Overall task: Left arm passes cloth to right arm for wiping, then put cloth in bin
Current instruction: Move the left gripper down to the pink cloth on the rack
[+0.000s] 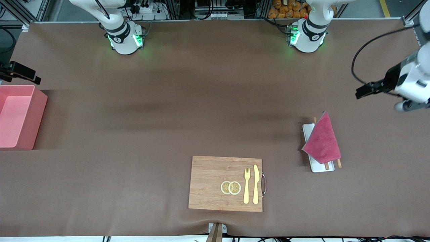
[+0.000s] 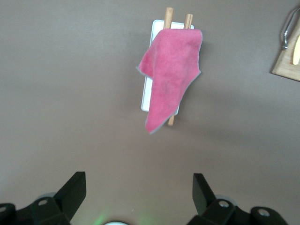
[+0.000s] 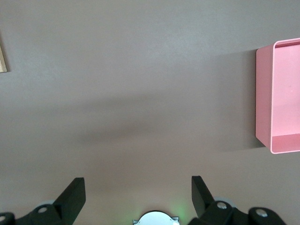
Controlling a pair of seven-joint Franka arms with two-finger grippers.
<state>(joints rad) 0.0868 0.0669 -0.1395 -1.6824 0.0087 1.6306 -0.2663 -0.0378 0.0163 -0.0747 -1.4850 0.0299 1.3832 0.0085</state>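
Observation:
The magenta-red cloth (image 1: 321, 139) (image 2: 171, 70) lies draped over a white tray (image 1: 318, 167) (image 2: 146, 96) toward the left arm's end of the table. My left gripper (image 1: 367, 90) (image 2: 138, 183) hangs open and empty above bare table, beside the cloth and apart from it. The pink bin (image 1: 38, 111) (image 3: 264, 93) stands at the right arm's end of the table, and nothing shows inside it. Near the bin, my right gripper (image 1: 25, 73) (image 3: 138, 183) is open over bare table, with nothing between its fingers.
Two wooden sticks (image 1: 339, 163) (image 2: 168, 13) lie under the cloth on the tray. A wooden cutting board (image 1: 208, 183) near the front edge carries two lemon slices (image 1: 230, 187), a yellow fork (image 1: 247, 185) and a yellow knife (image 1: 256, 184). Brown mat covers the table.

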